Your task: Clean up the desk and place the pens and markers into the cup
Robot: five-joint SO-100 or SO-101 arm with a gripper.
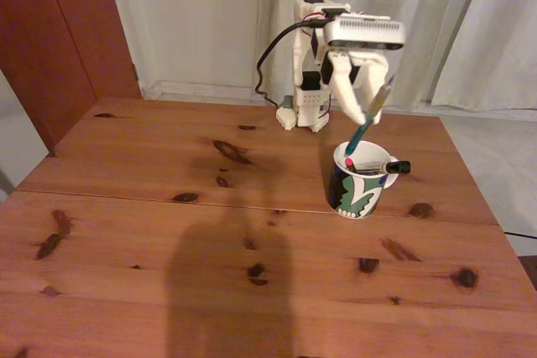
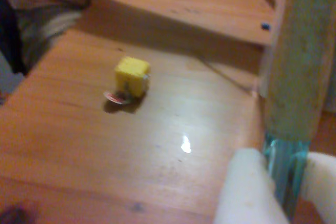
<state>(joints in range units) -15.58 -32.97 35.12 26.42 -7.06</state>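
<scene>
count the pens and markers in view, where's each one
3: the green pen is held by the gripper above the cup; the marker and red-tipped pen sit in the cup.

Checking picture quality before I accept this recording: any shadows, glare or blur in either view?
Fixed view: dim, warm light, a broad dark shadow across the near desk; the cup stays legible. Wrist view: soft overall, a small glare spot on the wood, and the green pen between the fingers blurred at close range.
</scene>
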